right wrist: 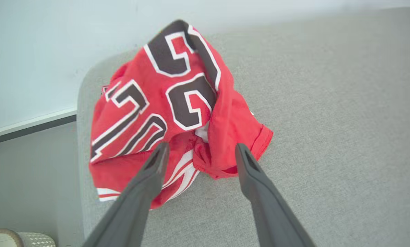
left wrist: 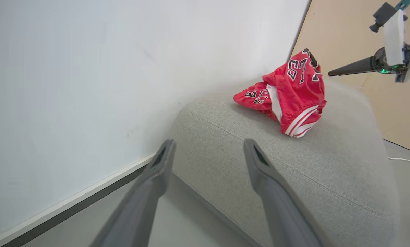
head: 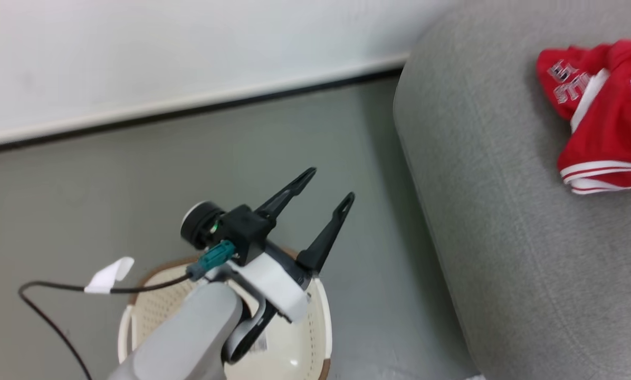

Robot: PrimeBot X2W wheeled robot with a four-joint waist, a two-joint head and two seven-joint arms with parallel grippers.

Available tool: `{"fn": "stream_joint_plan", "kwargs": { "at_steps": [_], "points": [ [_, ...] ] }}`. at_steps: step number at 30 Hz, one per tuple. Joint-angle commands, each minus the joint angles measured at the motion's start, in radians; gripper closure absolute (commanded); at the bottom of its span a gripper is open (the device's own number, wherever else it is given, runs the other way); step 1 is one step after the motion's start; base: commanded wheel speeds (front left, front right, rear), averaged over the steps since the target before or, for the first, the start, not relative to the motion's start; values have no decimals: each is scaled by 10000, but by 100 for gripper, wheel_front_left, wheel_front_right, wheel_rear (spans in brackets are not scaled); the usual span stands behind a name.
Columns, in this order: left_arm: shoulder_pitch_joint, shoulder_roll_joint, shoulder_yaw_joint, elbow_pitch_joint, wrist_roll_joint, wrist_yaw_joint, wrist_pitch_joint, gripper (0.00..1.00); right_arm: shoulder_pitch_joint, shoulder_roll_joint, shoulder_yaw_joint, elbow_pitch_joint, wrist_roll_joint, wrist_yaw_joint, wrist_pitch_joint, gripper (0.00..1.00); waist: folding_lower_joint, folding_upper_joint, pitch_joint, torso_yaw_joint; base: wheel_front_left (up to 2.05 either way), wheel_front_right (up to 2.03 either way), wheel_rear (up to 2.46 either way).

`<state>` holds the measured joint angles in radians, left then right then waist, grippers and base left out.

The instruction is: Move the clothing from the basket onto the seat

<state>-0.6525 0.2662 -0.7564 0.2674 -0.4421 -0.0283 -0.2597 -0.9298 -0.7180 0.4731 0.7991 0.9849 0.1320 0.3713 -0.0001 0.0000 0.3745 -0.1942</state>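
A heap of red clothing (right wrist: pixel 177 103) with black and white numbers and white striped trim lies on the grey seat (right wrist: pixel 328 120), near its rounded end. My right gripper (right wrist: pixel 202 147) is held back from the heap, pointing towards it, open, the cloth showing between its spread fingers. The head view has the clothing (head: pixel 605 111) at the far right on the seat (head: pixel 505 221). My left gripper (head: pixel 330 184) is open and holds nothing, raised above the cream basket (head: pixel 146 277) on the floor. From the left wrist view, the left gripper (left wrist: pixel 208 144) points at the seat (left wrist: pixel 294 164) and the clothing (left wrist: pixel 290 92).
A white wall with a dark baseboard (head: pixel 189 108) runs behind the grey floor (head: pixel 110 184). A black cable with a white tag (head: pixel 110 275) trails from my left wrist. A beige panel (left wrist: pixel 345 31) stands beyond the seat, with a white cord (left wrist: pixel 402 159) on the floor.
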Motion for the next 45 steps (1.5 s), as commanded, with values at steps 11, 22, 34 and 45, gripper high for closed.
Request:
{"fn": "stream_joint_plan", "kwargs": {
  "at_steps": [11,22,34,45],
  "points": [
    [1867,134,990,-51,-384,349,-51,0,1345,-234,494,-1924,-333,-27,-1545,0,1,0,-3091,397,0,0,0],
    [3350,771,2850,-570,-597,1017,-47,0,2971,488,384,-4265,-578,-27,-3487,0,1,0,-4010,1068,0,0,0],
    [5031,860,4721,-875,-354,1594,-48,0,5505,2128,-513,-4875,-2193,-27,-5646,0,1,0,-4290,1829,0,0,0],
    [6205,92,6487,-723,445,1249,-47,0,7531,3841,-1900,-5198,-4259,-27,-6369,0,1,0,-4213,2066,0,0,0]
  ]
}}
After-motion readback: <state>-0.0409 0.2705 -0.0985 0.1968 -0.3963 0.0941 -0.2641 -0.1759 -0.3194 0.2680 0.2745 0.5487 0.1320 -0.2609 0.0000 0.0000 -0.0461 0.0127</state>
